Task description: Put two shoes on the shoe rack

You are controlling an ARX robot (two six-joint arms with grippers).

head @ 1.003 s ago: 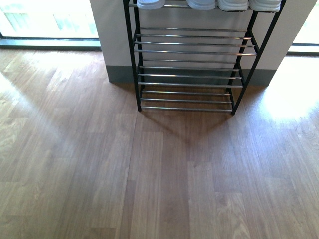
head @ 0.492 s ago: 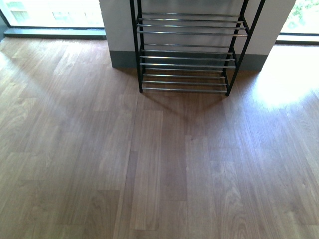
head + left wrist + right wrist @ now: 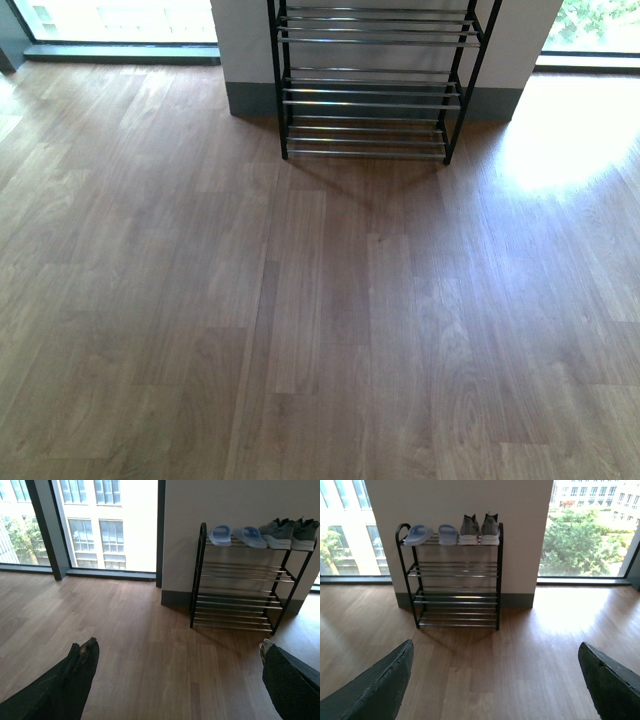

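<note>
The two shoes [image 3: 277,531] [image 3: 304,532] are grey sneakers with white soles, standing side by side on the top shelf of the shoe rack [image 3: 196,580], toes toward the wall. The right wrist view shows the same pair [image 3: 468,531] [image 3: 490,530] at the right end of the rack [image 3: 498,580]. In the front view only the rack's lower shelves [image 3: 365,88] show, and the shoes are out of view. My left gripper [image 3: 176,647] and right gripper [image 3: 495,647] are both open and hold nothing. They hang over bare floor, well back from the rack.
Two light blue slippers [image 3: 417,534] [image 3: 447,532] fill the left part of the top shelf. The rack stands against a white wall pillar [image 3: 520,530] with a grey skirting, and tall windows flank it. Wooden floor [image 3: 320,320] stretches in front.
In the front view the rack has shrunk and slid toward the top of the picture. Its top shelf with the white soles has left the frame, and more floor shows.
</note>
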